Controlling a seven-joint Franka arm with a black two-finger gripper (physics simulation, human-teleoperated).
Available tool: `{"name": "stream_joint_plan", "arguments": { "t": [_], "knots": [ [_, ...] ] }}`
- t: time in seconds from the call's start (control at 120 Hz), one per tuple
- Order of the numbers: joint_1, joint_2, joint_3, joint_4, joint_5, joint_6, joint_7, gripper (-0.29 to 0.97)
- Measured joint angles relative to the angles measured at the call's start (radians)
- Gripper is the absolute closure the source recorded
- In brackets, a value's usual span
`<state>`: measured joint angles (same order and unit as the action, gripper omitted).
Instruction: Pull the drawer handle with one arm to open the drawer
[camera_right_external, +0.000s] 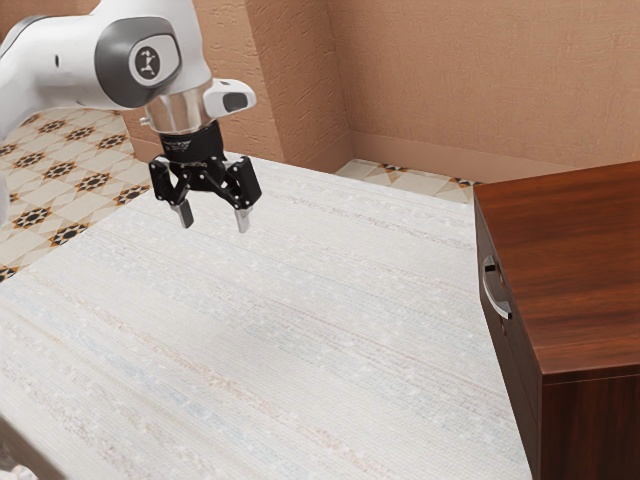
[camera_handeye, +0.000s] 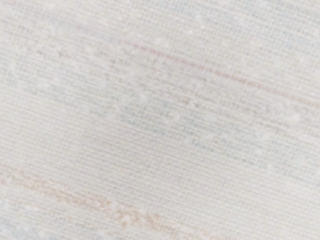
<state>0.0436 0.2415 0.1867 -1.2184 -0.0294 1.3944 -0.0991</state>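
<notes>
A dark brown wooden cabinet stands at the exterior view's right, its drawer front facing left. A curved silver handle sits on that front, and the drawer looks shut flush with the cabinet. My black gripper hangs open above the pale woven tabletop at the exterior view's upper left, far from the handle, fingers pointing down with nothing between them. The wrist view looks straight down on the woven tabletop.
Tiled floor lies beyond the table's far left edge, and tan walls meet in a corner behind. A wide stretch of tabletop separates the gripper from the cabinet.
</notes>
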Motion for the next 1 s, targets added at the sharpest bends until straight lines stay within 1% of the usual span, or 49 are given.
{"name": "stream_joint_plan", "arguments": {
  "t": [0.267,0.35,0.417,0.45,0.5,0.583,0.667,0.717,0.792,0.858,1.0],
  "knots": [
    [0.004,-0.001,0.006,0.002,-0.022,-0.002,-0.009,0.0],
    [0.009,-0.068,0.004,0.01,-0.033,-0.004,-0.016,0.0],
    [0.015,-0.127,-0.004,0.012,-0.082,-0.005,-0.038,0.0],
    [0.025,-0.142,-0.026,0.012,-0.104,-0.006,-0.054,0.0],
    [0.045,-0.169,-0.1,0.012,-0.125,-0.012,-0.099,0.0],
    [0.014,-0.186,-0.194,0.004,-0.143,-0.023,-0.181,0.0],
    [-0.053,-0.181,-0.228,0.0,-0.134,-0.028,-0.253,0.0],
    [-0.073,-0.177,-0.235,-0.001,-0.128,-0.031,-0.293,0.0],
    [-0.052,-0.175,-0.253,-0.007,-0.121,-0.035,-0.374,0.0],
    [-0.036,-0.172,-0.263,-0.01,-0.1,-0.037,-0.451,0.0],
    [-0.061,-0.164,-0.264,-0.011,-0.056,-0.038,-0.59,0.0]
  ]
}}
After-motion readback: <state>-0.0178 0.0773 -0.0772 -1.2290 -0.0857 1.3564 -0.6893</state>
